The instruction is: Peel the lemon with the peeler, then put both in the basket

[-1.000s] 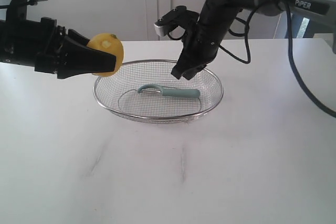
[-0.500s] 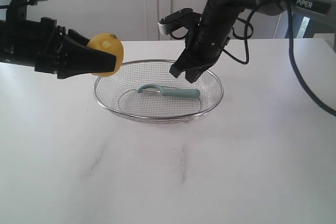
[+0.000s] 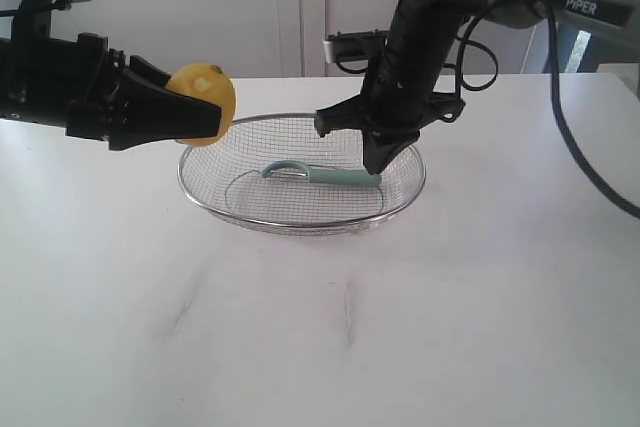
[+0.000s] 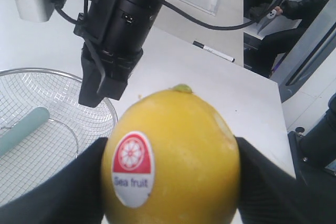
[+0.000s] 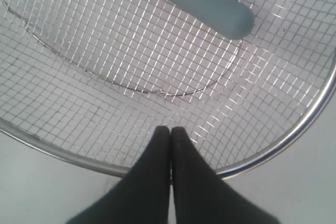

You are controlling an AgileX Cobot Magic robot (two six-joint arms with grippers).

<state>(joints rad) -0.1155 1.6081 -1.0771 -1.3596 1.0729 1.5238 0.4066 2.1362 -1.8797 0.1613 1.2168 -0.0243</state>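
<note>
Lemon [image 3: 203, 104] held by left gripper [image 3: 214, 115], sticker [image 4: 133, 166] only in wrist view; right gripper [image 5: 170, 132] closed above basket [image 3: 300, 231].

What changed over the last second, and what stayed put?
The right tool closed its jaws and swung from a slant to point straight down over the basket, near the handle end of the peeler, holding nothing. The left tool holds the lemon beside the basket as before; the peeler lies unmoved inside.

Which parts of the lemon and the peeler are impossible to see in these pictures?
Sides of the lemon: left wrist view, covered by the black fingers.
Head of the peeler: right wrist view, cut off by the picture edge.
Its blade: exterior view, too small.
</note>
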